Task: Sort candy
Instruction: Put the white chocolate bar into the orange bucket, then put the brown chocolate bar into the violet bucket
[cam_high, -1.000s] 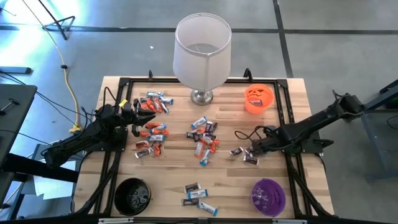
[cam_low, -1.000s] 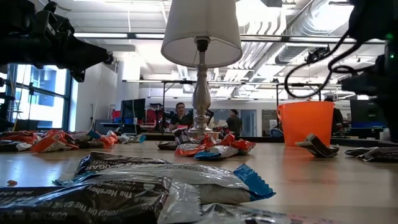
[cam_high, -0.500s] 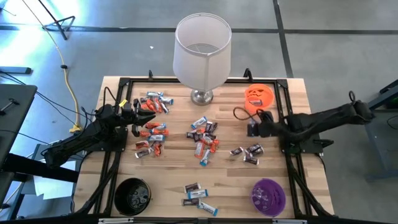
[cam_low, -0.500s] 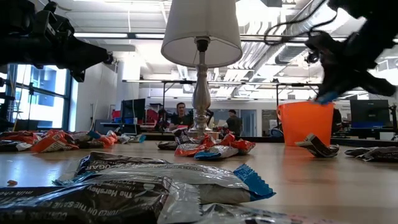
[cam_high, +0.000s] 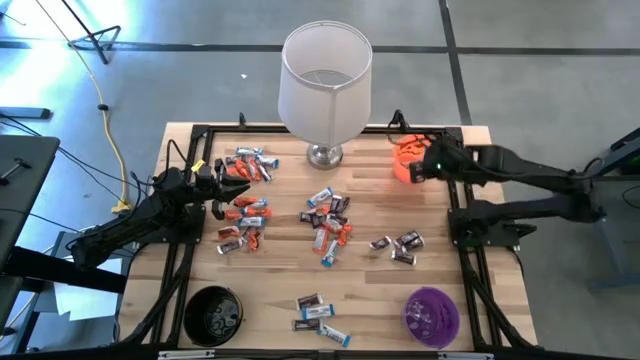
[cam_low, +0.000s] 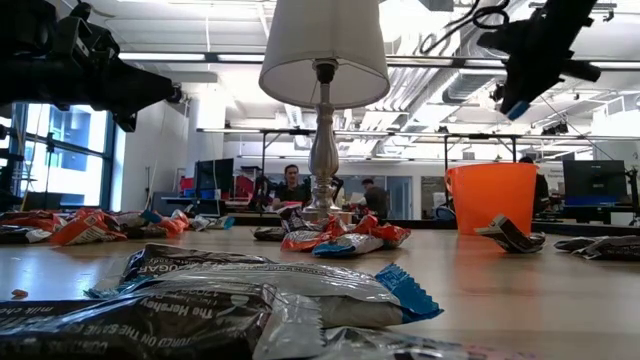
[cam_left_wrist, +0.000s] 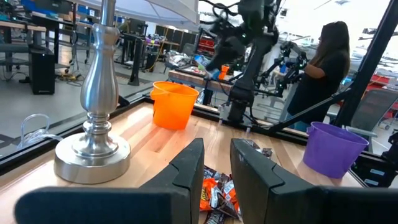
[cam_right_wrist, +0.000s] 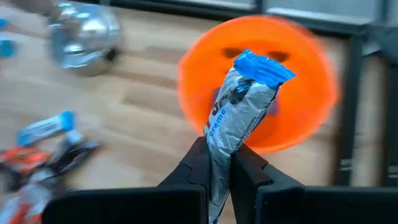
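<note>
Right pincer (cam_right_wrist: 217, 163) is clenched on one blue-and-silver wrapped candy bar (cam_right_wrist: 239, 106), pinching its lower end so the rest stands up between the two dark fingers. From above, I see that arm reaching to the far right corner of the tabletop (cam_high: 370, 290), with the pincer (cam_high: 428, 166) hanging over the orange bowl (cam_high: 408, 160). In the level view it rides high above that bowl's rim, a blue wrapper tip poking out below it.

My left pincer (cam_left_wrist: 213, 163) waits on the left side of the tabletop, near the left-hand cluster of orange-red and blue bars; its fingers stand slightly parted with nothing between them.

The remaining candy (cam_high: 328, 222) lies in loose groups: one on the left, one in the middle near the lamp (cam_high: 324, 80), a few dark bars on the right, and a small group at the near edge between the black bowl (cam_high: 213, 315) and the purple bowl (cam_high: 431, 314).

I judge these bars to be light, with crinkly, slick foil around a small firm core. The flat crimped ends flex and could slip; a hold across the firm middle seems safer. Held by one end, as now, the bar may swivel.
</note>
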